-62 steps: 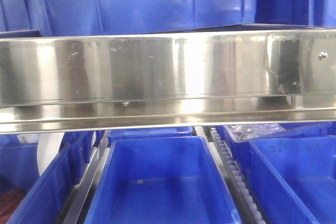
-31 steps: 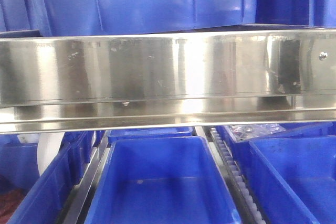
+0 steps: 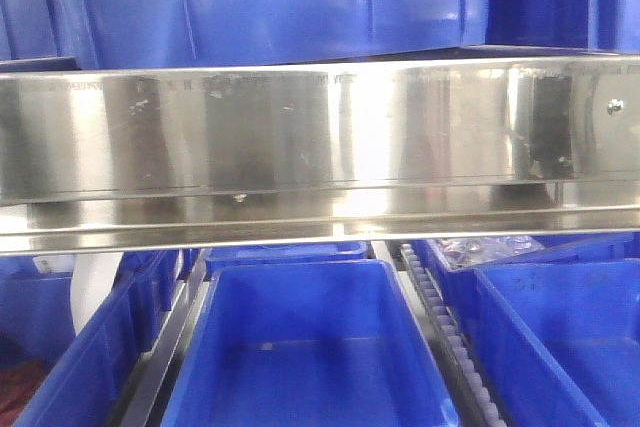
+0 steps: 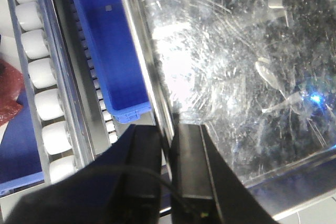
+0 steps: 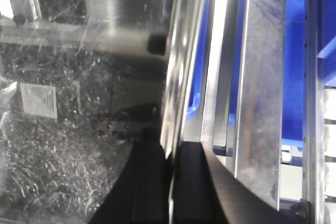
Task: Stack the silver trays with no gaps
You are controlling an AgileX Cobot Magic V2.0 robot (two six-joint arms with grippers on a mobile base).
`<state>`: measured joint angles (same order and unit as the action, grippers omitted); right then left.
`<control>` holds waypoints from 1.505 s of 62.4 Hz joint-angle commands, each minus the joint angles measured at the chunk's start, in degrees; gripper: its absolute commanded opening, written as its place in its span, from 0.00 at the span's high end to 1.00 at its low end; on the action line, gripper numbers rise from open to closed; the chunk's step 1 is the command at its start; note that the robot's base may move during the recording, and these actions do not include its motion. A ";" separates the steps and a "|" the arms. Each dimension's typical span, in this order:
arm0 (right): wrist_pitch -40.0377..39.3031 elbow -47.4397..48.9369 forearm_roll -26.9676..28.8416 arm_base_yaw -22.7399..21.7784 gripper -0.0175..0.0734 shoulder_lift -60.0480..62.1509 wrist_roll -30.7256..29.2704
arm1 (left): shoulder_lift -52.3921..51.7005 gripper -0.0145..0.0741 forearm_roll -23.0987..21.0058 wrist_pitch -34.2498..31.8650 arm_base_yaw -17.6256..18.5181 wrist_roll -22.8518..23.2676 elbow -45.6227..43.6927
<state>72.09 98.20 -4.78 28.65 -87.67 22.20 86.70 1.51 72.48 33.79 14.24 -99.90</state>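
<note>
While both arms are on it, the tray (image 4: 236, 77) sits between them: it spreads to the right of the left gripper (image 4: 167, 169) and to the left of the right gripper (image 5: 170, 182), so neither arm is nearer tbh. Each gripper is pinched tight on a side rim, one finger inside the tray, one outside. Both held rims run straight away from the wrist cams, so the tray spans arm to arm. The right cam shows a doubled edge at the rim, can't tell if that's a 2nd tray underneath.

Nearby stuff: blue bin (image 4: 105, 51) and white rollers (image 4: 44, 72) just beside the left rim, steel strip (image 5: 260, 77) close outside the right one. The front cam is mostly filled by a shiny rail (image 3: 300, 137) w/ a row of bins (image 3: 300, 347) below. Imo those tight sides could snag a tilted tray.
</note>
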 commanded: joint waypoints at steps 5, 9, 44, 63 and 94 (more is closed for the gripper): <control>4.28 1.67 2.14 0.46 0.74 2.45 -1.10 | -2.52 0.89 -5.91 2.34 0.96 -2.75 -1.98; 4.28 1.67 2.14 0.46 0.74 2.45 -1.10 | -2.52 0.89 -5.91 2.12 0.96 -2.75 -1.98; 4.22 1.67 2.14 0.46 0.74 2.45 -1.10 | -2.52 0.89 -5.91 2.12 0.96 -2.75 -1.98; 4.22 1.67 2.14 0.46 0.74 2.45 -1.10 | -2.52 0.89 -4.82 2.12 0.96 -2.75 -1.98; 4.22 1.67 2.14 0.46 0.74 2.45 -1.10 | -2.52 0.89 -4.78 2.12 0.96 -2.75 -1.98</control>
<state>72.09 98.20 -4.78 28.65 -87.67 22.20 86.70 1.51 72.48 33.79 14.12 -99.90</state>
